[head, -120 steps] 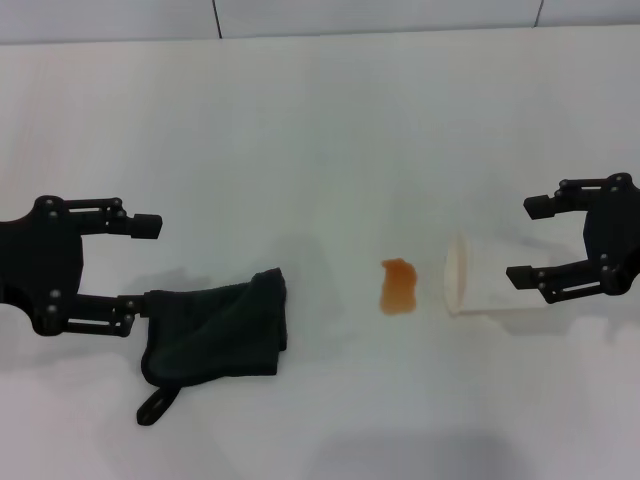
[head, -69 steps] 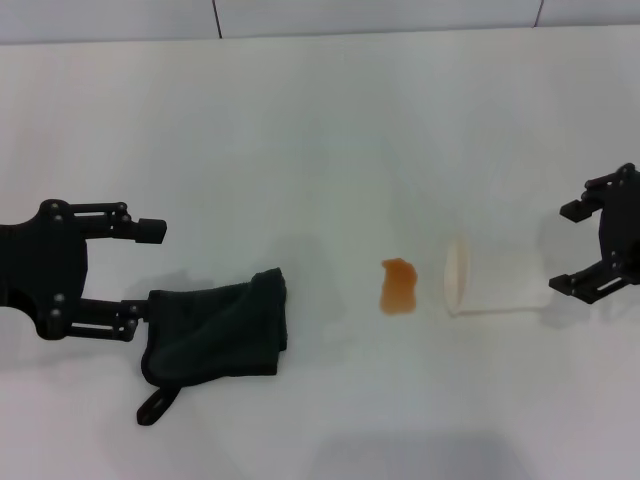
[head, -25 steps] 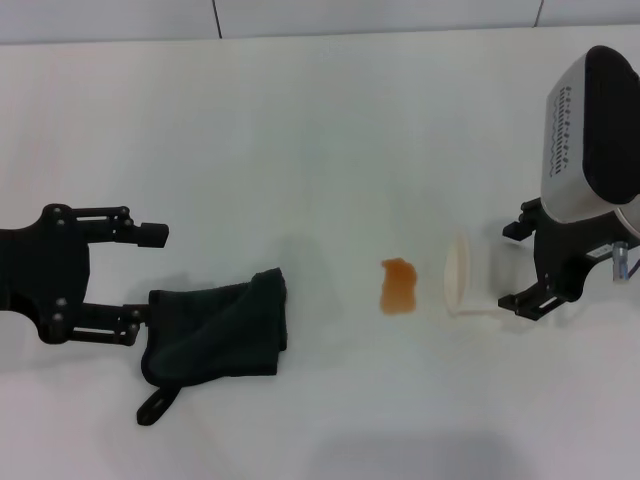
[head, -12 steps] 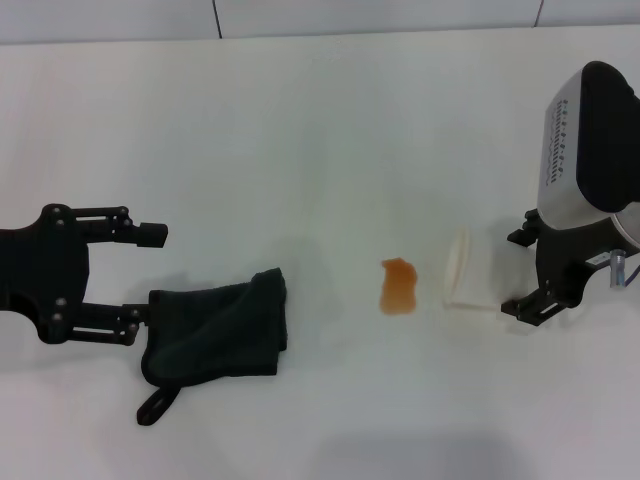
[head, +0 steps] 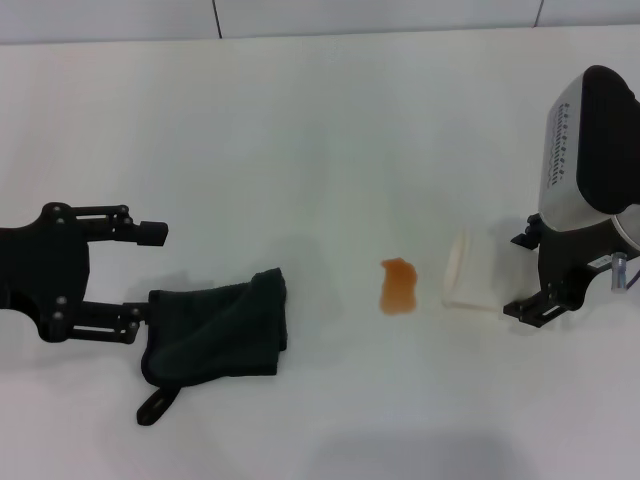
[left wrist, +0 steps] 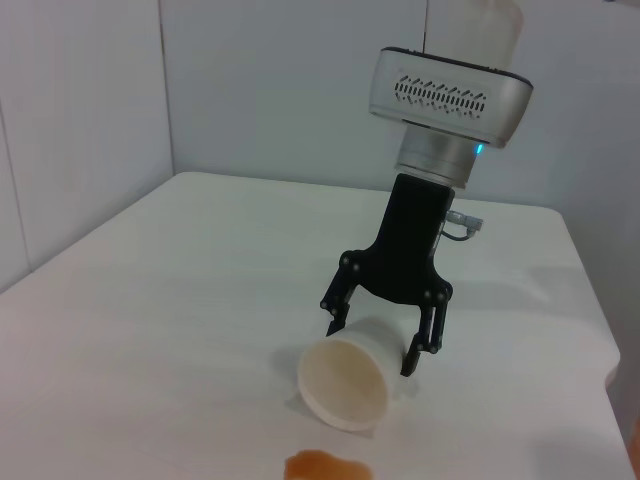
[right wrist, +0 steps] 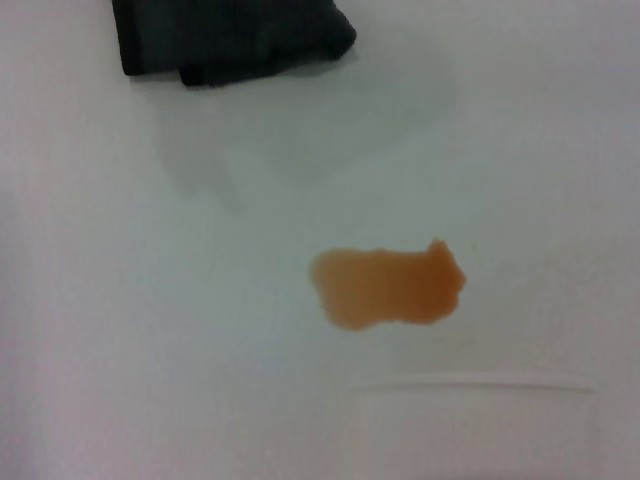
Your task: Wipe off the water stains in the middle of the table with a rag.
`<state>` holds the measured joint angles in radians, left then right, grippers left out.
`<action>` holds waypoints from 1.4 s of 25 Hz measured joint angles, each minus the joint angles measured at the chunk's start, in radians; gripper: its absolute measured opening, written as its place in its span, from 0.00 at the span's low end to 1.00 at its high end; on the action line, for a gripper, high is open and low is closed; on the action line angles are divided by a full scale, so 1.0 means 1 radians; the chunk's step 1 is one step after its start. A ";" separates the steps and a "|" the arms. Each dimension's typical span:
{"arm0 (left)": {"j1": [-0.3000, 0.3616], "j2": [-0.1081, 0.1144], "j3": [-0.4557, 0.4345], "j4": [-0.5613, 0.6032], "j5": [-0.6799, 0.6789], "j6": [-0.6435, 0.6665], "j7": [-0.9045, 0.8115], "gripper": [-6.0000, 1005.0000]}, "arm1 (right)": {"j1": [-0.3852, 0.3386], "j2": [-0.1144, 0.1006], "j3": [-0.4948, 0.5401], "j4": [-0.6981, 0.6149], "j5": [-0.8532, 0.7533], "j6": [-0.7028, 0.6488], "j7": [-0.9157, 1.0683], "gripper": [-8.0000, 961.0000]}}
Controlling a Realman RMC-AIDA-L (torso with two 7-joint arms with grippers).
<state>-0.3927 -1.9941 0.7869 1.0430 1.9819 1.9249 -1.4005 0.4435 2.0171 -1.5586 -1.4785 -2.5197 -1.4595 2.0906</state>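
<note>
A stain of orange-brown liquid sits near the middle of the table [head: 320, 130], between the rag [head: 215, 328] on the robot's left and a tipped white paper cup [head: 472, 279] on its right. The right gripper [head: 532, 276] has its fingers around the cup's base, not pinching it. The left gripper [head: 140, 276] is held above the table with fingers spread; its lower finger lines up with the rag's edge in the head view.

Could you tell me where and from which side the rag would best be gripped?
Probably from above, at the thick folded edge of the rag nearest the open left gripper. It lies flat on the table, so the raised folds offer the most to pinch.
</note>
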 joint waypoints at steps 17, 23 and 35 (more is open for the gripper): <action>0.005 0.000 0.000 -0.002 0.000 -0.001 0.000 0.79 | -0.019 0.002 0.015 -0.057 0.011 0.001 0.003 0.70; 0.006 -0.003 -0.001 -0.002 0.000 -0.003 0.000 0.79 | -0.065 -0.001 0.128 -0.109 0.093 0.019 -0.013 0.69; 0.012 -0.008 -0.009 -0.022 -0.005 -0.007 0.014 0.79 | -0.227 -0.007 0.359 0.067 0.499 0.122 -0.347 0.69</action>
<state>-0.3803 -2.0019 0.7776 1.0213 1.9773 1.9175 -1.3863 0.2161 2.0098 -1.1994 -1.4112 -2.0203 -1.3374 1.7441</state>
